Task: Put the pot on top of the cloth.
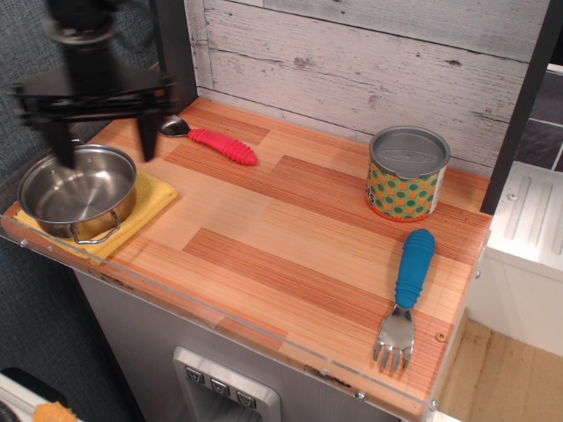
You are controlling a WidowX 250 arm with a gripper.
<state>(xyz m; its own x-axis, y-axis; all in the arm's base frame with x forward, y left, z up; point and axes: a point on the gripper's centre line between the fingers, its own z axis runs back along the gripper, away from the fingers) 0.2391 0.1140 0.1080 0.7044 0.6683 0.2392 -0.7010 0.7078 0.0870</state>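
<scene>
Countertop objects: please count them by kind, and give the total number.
Pot: 1
Cloth: 1
Tin can: 1
Spoon: 1
Fork: 1
Total: 5
</scene>
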